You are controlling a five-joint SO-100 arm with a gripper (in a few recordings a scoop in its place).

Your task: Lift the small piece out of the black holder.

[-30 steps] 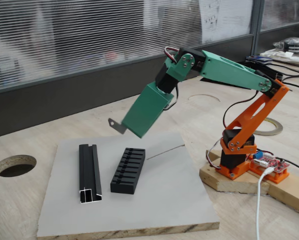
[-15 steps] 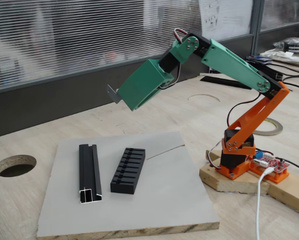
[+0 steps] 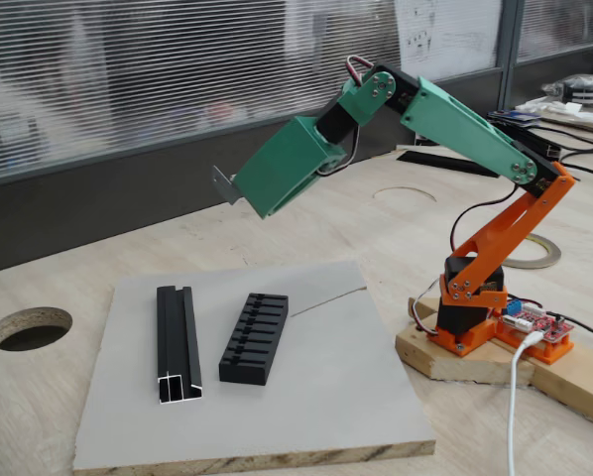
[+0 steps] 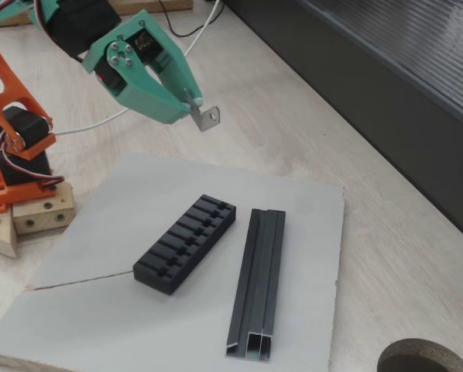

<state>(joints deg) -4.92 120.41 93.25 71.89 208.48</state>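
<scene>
A green gripper (image 4: 191,102) is clenching the small grey metal bracket (image 4: 207,117) in the air, well above the slotted black holder (image 4: 186,242) sitting on a grey board (image 4: 309,232).

Two opposite oblique views, shared board (image 3: 277,397)

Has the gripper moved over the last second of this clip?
Yes. In a fixed view the gripper, shut on the small piece, has risen well above the black holder and stopped.
</scene>
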